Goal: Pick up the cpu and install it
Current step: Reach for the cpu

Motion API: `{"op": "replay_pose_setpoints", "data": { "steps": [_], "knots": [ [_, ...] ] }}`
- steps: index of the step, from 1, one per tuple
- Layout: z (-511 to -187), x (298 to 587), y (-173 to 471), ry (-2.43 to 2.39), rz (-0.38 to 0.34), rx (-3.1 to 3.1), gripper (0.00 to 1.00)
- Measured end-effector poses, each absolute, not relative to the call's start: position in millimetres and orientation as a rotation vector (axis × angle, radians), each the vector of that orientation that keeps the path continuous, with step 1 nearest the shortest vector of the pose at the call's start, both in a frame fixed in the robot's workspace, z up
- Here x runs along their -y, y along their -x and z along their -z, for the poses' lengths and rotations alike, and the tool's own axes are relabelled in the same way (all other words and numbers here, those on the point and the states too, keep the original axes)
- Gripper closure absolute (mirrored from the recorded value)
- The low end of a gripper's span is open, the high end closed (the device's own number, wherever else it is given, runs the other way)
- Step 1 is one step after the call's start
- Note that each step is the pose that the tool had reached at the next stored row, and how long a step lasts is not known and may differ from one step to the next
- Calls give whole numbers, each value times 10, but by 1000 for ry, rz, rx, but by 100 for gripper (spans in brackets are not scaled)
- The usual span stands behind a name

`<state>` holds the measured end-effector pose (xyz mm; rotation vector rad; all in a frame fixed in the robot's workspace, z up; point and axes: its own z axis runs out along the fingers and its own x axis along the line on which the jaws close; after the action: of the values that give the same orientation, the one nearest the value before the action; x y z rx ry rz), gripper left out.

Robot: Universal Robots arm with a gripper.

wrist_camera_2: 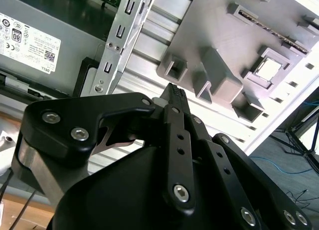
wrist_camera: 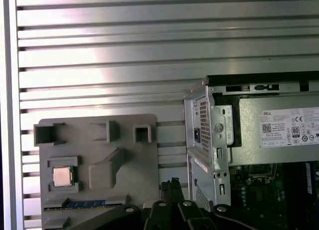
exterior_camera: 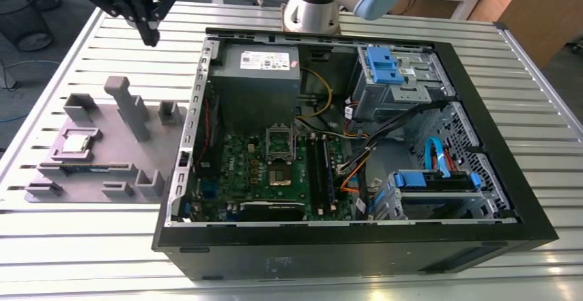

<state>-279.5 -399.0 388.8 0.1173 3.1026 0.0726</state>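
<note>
Nearest the lens in the exterior view, the black wall of the case point(exterior_camera: 364, 250) is seen. It is laid open-side up on the ribbed aluminium table point(exterior_camera: 547, 274). A green motherboard point(exterior_camera: 264, 171) and a boxy grey power supply point(exterior_camera: 259, 76) are exposed inside. The arm point(exterior_camera: 319, 1) is based at the far edge. The gripper point(exterior_camera: 149, 36) is held high, pointed down, off the case's far corner toward the exterior view's left. Its fingers are pressed together and nothing is held. The cpu point(exterior_camera: 76, 142), small, square and dull silver, is seated flat in a pocket of the matte grey moulded tray point(exterior_camera: 100, 171), beside the case and well apart from the gripper. Bare slats are seen around the tray.

In the second wrist view, black bolted linkages are closest, and the gripper point(wrist_camera_2: 174, 90) tips are closed on each other. The cpu point(wrist_camera_2: 269, 69) is seen in its square recess on the tray point(wrist_camera_2: 219, 35), past upright blocks.

In the first wrist view, the gripper point(wrist_camera: 170, 184) is placed between the tray point(wrist_camera: 124, 140) edge and the case corner. The cpu point(wrist_camera: 63, 176) is seen in its pocket, just beside a slotted memory stick point(wrist_camera: 75, 205).
</note>
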Motion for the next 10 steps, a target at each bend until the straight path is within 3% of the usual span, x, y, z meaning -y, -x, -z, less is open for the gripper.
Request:
{"op": "replay_pose_setpoints", "data": {
  "steps": [10],
  "knots": [
    [-3870,3990,2887,-117,-73,-3103,89]
  ]
}}
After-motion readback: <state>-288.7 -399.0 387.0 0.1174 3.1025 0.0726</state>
